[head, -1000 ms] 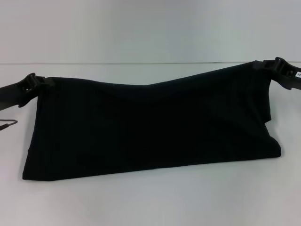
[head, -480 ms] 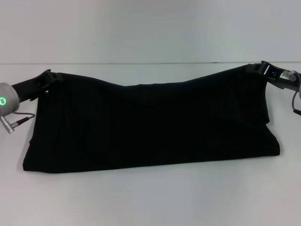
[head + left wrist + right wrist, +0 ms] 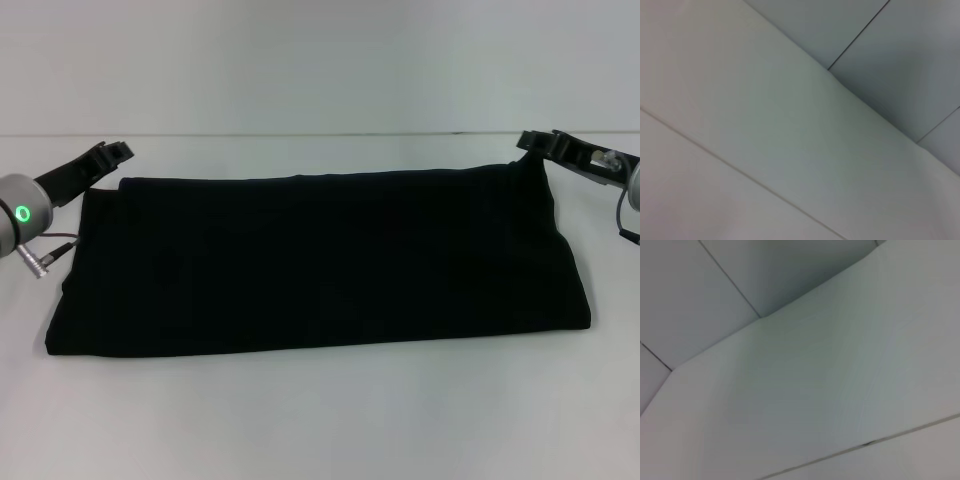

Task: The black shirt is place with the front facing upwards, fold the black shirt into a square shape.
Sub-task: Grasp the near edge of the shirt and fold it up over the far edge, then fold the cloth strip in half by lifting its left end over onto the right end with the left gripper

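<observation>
Both grippers have let go of the black shirt (image 3: pixel 320 262), and its far edge, held up a second ago, now lies flat on the white table (image 3: pixel 320 420).

The shirt rests as a wide folded band across the middle of the table, with no lettering showing. The left gripper (image 3: pixel 117 152) hovers just beside the shirt's far left corner, apart from the cloth, its jaws slightly spread and empty. The right gripper (image 3: pixel 540 143) sits at the far right corner; its jaws are slightly spread and still touch the cloth. Both wrist views show only pale surfaces.

Open table (image 3: pixel 320 420) lies around the black shirt (image 3: pixel 320 260).
</observation>
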### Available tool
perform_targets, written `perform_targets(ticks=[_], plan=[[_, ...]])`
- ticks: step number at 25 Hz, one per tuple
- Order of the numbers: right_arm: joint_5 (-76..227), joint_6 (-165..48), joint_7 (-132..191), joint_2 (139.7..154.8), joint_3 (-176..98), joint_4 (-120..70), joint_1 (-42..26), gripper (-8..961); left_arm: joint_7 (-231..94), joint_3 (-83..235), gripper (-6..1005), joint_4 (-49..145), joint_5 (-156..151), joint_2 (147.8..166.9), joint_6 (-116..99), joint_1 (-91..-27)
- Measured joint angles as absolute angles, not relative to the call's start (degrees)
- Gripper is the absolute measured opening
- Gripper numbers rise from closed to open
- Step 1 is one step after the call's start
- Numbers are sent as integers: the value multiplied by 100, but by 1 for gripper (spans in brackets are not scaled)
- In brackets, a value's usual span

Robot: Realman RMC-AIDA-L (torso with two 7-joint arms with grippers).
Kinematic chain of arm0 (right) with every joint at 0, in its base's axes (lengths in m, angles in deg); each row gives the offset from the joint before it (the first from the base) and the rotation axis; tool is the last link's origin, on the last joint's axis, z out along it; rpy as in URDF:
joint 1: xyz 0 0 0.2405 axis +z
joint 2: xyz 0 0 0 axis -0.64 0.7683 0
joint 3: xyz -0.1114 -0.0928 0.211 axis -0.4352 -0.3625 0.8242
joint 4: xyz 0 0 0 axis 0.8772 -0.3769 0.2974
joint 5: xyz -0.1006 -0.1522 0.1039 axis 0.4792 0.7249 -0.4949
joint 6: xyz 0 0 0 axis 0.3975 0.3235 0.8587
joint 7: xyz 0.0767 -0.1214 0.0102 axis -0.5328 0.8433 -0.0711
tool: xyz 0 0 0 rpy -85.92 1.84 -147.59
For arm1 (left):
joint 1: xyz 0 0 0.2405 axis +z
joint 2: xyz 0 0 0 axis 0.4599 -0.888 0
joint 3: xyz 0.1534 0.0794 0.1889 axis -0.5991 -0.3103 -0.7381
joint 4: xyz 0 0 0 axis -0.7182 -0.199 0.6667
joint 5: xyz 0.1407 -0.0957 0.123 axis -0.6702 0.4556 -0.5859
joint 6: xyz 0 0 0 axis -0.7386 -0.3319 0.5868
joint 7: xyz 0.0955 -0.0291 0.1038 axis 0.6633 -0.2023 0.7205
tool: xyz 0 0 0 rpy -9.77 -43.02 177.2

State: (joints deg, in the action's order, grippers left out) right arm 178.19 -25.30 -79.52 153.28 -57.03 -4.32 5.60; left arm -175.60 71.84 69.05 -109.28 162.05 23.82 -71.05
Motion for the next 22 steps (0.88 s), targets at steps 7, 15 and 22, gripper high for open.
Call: perform_targets(ticks=[7, 15, 22], plan=[[17759, -2724, -7853, 15364, -5688, -495, 573, 356, -17418, 7194, 368, 6811, -10773, 16212, 2424, -7088], [16825, -896, -6968, 15129, -5691, -409, 20, 531, -17819, 7184, 623, 6730, -10637, 15791, 4760, -6560], [16912, 1331, -5063, 15064, -6032, -376, -422, 595, -19203, 6243, 797, 7001, -10671, 15338, 6431, -5733]])
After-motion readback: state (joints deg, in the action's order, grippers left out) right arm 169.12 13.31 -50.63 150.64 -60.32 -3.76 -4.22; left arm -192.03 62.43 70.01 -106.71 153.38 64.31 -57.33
